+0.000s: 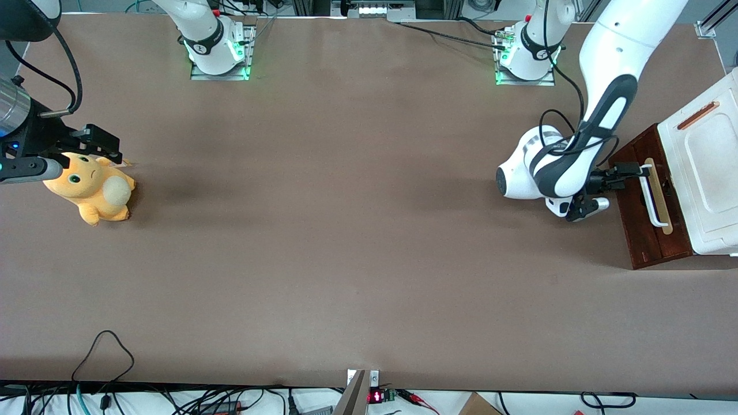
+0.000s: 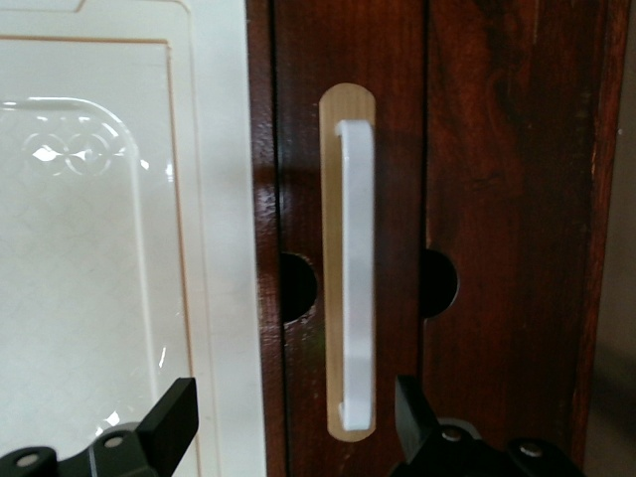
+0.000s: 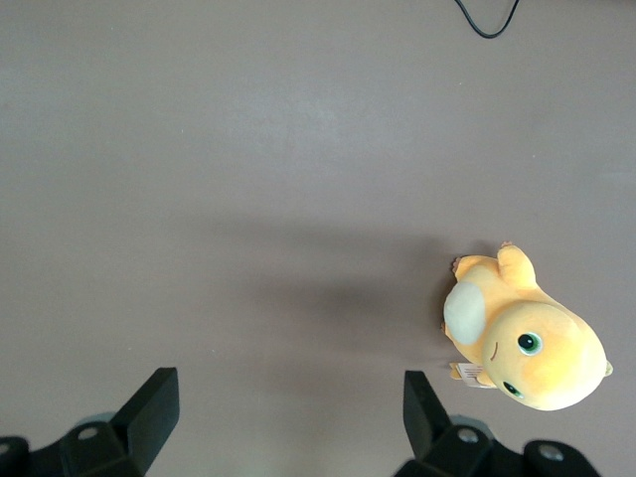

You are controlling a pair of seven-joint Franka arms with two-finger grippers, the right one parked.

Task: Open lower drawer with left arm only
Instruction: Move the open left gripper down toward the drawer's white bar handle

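the orange plush toy lay toward the parked arm's end of the counter. toward the working arm's end, the left arm held its hand open, fingers straddling the white handle of the lower drawer, which sat beneath the white cabinet lid.

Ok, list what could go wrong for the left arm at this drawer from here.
The gripper is open and straddles one end of the white handle, not its middle, so a pull may twist or slip off. One finger sits over the white cabinet lid, so closing may catch its edge. The lower drawer looks shut.
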